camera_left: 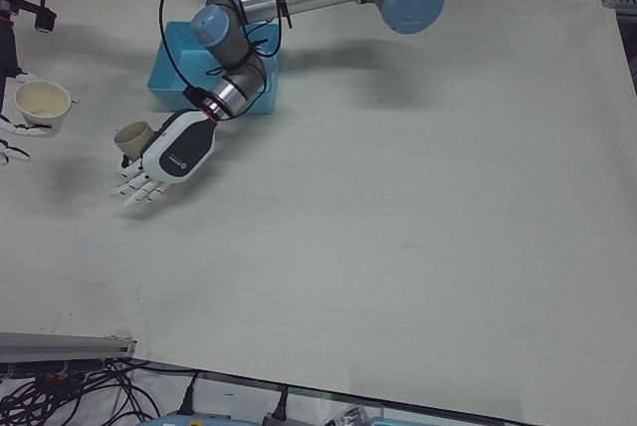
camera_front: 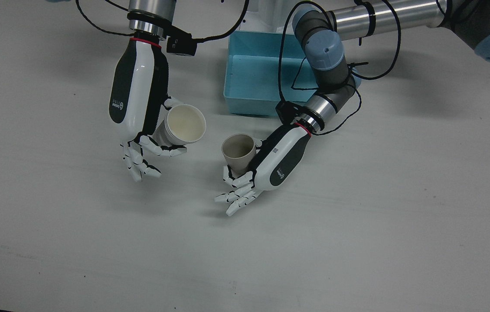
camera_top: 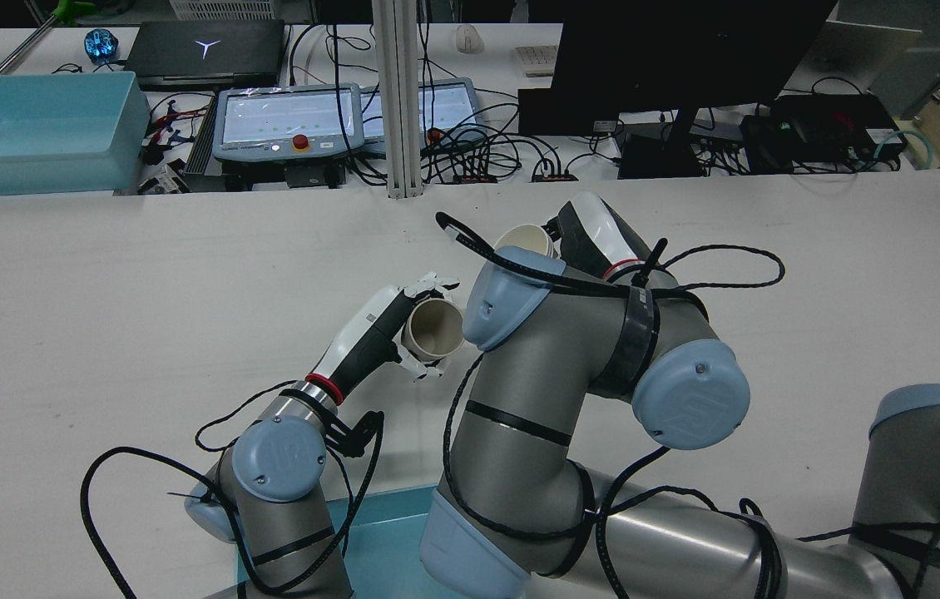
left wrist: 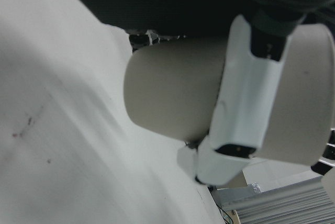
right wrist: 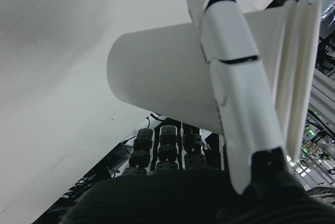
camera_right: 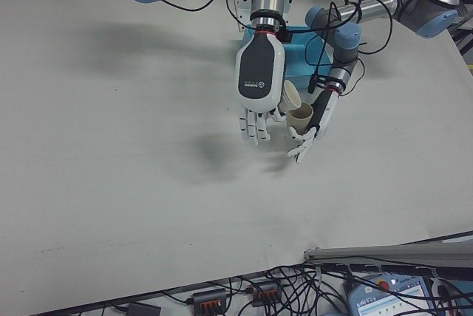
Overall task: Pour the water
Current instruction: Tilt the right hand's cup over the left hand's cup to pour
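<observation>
My right hand [camera_front: 136, 95] hangs above the table, shut on a white paper cup [camera_front: 184, 125]. That cup is tilted, its mouth turned up and toward the other cup. In the right hand view the thumb [right wrist: 230, 77] lies across the white cup [right wrist: 162, 77], which looks like a nested stack at the rim. My left hand [camera_front: 271, 162] is shut on a beige cup [camera_front: 238, 149] that stands upright with its mouth up. Its thumb [left wrist: 246, 109] crosses the beige cup [left wrist: 172, 93] in the left hand view. The rear view shows the beige cup [camera_top: 432, 329] and the white cup [camera_top: 524, 241] apart. No water is visible.
A light blue bin [camera_front: 230, 82] sits on the table just behind the two hands, between the arms. Black cables loop around both wrists. Another blue bin [camera_top: 37, 125], screens and wiring lie on the bench beyond the table's far edge.
</observation>
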Available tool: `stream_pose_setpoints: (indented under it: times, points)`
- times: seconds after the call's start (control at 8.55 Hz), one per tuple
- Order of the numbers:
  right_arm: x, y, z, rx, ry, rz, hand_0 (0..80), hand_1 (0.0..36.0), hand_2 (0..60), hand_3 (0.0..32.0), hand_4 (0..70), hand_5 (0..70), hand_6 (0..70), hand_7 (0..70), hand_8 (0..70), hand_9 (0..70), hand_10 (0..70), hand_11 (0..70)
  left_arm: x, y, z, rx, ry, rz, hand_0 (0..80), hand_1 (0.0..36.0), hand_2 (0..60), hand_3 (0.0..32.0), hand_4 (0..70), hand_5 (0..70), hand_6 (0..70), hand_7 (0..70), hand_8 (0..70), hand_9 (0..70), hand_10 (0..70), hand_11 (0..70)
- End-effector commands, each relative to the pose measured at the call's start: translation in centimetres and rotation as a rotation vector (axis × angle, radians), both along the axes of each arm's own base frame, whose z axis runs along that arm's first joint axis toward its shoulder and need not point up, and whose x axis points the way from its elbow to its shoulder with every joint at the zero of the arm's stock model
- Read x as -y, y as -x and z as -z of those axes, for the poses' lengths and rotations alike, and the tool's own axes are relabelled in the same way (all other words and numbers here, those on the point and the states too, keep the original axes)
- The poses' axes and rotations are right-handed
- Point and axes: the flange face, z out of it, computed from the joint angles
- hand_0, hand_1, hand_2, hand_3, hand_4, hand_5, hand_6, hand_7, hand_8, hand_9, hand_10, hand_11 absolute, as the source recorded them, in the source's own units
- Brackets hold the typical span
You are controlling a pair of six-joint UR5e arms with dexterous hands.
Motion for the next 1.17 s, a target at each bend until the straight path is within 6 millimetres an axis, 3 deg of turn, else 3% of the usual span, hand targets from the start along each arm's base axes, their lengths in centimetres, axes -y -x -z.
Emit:
stream_pose_setpoints:
  times: [0.0,0.35,0.58,0.82,1.05]
  points:
    - [-2.6,-1.2,0.7,-0.086,0.138,-0.023,80.0,36.0,10.6,0.0,70.0,55.3,25.5,25.9,13.6,12.7,9.6,16.8,0.0,0.0,0.0,0.005,-0.004,0.001,80.0,36.0,60.0,0.0,43.5,70.0,17.8,16.4,7.3,6.0,6.2,12.0]
    - [-2.7,-1.5,0.1,-0.139,0.175,-0.030,80.0,36.0,7.6,0.0,70.0,53.0,22.9,23.1,12.9,12.1,10.4,18.2,-0.1,0.0,0.0,0.007,-0.005,-0.002,80.0,36.0,60.0,0.0,42.5,70.0,17.1,16.0,7.1,5.7,5.8,11.5]
    - [-2.7,-1.4,-1.5,-0.165,0.204,-0.028,80.0,36.0,8.0,0.0,70.0,54.2,23.3,23.6,13.0,12.3,10.5,18.4,-0.7,-0.5,0.6,0.022,-0.024,-0.003,80.0,36.0,60.0,0.0,41.8,70.0,16.7,15.6,6.9,5.5,5.8,11.4]
    - [-2.3,0.0,-2.8,-0.179,0.273,-0.017,80.0,36.0,8.5,0.0,70.0,55.4,24.1,24.3,13.1,12.5,10.7,18.5,-1.2,-1.0,1.1,0.032,-0.037,-0.007,80.0,36.0,60.0,0.0,42.5,70.0,17.0,15.9,7.0,5.6,5.7,11.3]
    - [-2.4,0.0,-2.1,-0.194,0.315,-0.033,80.0,36.0,8.2,0.0,70.0,55.5,24.2,24.7,13.0,12.5,10.6,18.6,-1.6,-1.4,1.8,0.038,-0.053,-0.009,80.0,36.0,60.0,0.0,42.6,70.0,17.2,15.9,7.1,5.7,5.8,11.5]
